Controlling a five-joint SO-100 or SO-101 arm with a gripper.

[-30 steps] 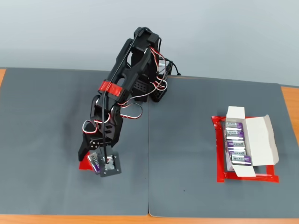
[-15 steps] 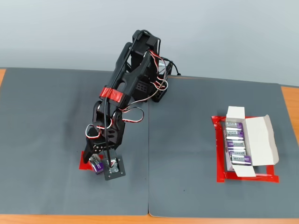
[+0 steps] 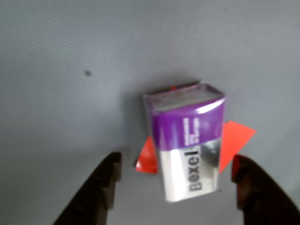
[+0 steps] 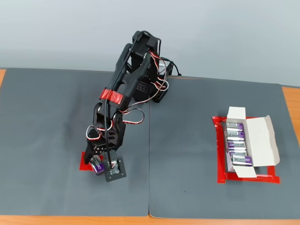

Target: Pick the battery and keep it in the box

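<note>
My end effector [image 3: 173, 183] hangs low over the left half of the table, near its front edge, fingers spread wide and gripping nothing. In the wrist view the two dark fingertips [image 3: 105, 180] stand to either side of the battery [image 3: 187, 147], neither touching it. The battery is a small purple and silver block with dark lettering, resting on a red tape patch [image 3: 236, 140] that peeks out on both sides of it.

A second ago the fixed view showed my arm tilted further over the battery; since then it has come lower and shifted slightly sideways, and over the last half second it has barely moved — so I judge the approach is finished and closing comes next. The battery sits slightly skewed between my fingertips, which could let it twist as they meet it.

The box [image 4: 248, 143] — a long white carton with its lid flap open — lies well apart, toward the table's right edge on its own red tape, with several purple batteries [image 4: 236, 145] already lined up inside.
</note>
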